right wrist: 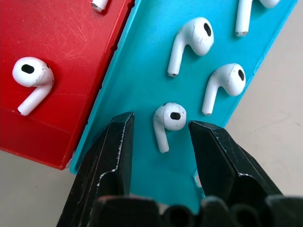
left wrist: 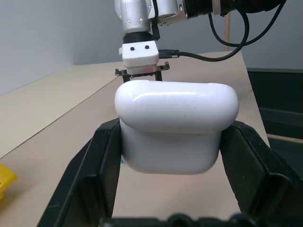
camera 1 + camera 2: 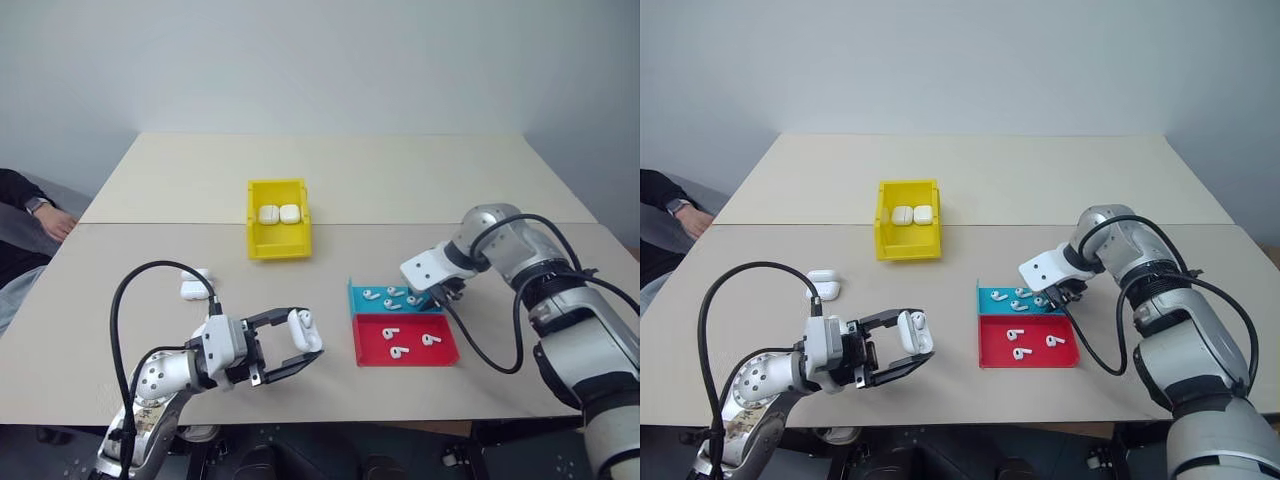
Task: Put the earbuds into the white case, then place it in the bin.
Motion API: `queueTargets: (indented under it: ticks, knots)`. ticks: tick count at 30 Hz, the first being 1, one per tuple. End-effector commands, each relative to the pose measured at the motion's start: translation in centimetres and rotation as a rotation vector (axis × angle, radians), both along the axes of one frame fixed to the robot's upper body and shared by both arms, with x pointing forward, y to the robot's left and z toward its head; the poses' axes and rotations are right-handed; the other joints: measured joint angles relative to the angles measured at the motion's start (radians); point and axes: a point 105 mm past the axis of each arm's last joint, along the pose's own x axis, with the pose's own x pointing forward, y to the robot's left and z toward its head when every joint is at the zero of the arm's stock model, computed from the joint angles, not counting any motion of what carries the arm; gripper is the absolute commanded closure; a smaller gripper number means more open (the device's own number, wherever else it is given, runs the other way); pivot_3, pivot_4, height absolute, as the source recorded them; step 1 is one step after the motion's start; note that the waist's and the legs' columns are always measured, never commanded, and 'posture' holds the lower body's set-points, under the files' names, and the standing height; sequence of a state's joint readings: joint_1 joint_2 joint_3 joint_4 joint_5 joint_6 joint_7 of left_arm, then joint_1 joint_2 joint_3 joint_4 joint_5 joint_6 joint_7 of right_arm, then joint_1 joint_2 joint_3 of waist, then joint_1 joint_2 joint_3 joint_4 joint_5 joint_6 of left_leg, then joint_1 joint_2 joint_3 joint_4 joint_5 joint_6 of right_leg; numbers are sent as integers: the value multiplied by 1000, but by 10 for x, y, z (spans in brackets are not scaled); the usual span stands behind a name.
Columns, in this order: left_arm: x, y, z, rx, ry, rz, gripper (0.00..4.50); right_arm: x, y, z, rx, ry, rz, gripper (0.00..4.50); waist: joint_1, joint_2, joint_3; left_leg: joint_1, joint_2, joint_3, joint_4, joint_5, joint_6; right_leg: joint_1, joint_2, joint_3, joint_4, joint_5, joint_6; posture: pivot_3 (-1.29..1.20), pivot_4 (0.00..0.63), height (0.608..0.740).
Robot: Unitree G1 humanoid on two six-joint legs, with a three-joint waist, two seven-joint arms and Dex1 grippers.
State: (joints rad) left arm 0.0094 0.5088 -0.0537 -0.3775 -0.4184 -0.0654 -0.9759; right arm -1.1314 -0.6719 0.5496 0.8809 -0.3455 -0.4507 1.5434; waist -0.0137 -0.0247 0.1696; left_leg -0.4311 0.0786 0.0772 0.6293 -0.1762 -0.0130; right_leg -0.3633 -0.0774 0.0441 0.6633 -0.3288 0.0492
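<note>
Straddling one earbud point(image 1: 169, 121) in teal tray point(image 1: 142, 90), right claw point(image 1: 161, 142) pointing steeply down.

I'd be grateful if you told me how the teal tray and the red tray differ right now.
The teal tray lies farther from the robot; the red tray lies nearer, the two side by side. The right gripper stands open over the teal tray, its fingers on either side of one earbud; no gripper is at the red tray. Teal holds more earbuds than red. Both are flat trays holding loose white earbuds.
</note>
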Motion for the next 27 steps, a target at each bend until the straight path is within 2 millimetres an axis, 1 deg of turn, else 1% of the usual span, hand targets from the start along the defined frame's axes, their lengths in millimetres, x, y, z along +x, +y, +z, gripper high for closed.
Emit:
queueTargets:
  ticks: [1,11,14,17,27]
  knots:
    - [-2,1,9,0,-50,6,1692,4,2,13,-10,-33,22,2228,0,0,0,0,0,0,0,0,0,0,0,0,0,0,0,0,150,740]
    - [-3,1,9,0,-45,14,1692,8,5,10,-27,-42,40,2228,0,0,0,0,0,0,0,0,0,0,0,0,0,0,0,0,150,740]
    - [-4,1,9,0,-46,17,1692,8,4,9,-29,-43,42,2815,0,0,0,0,0,0,0,0,0,0,0,0,1,0,0,0,150,740]
    - [-4,1,9,-1,-47,20,1692,8,4,9,-33,-49,48,3662,-1,0,0,0,0,0,0,0,0,0,0,0,1,0,0,0,150,740]
    - [-4,0,9,-4,-43,20,1692,9,3,8,-32,-57,44,3662,-1,0,0,1,0,0,0,0,0,0,0,0,1,0,0,0,150,740]
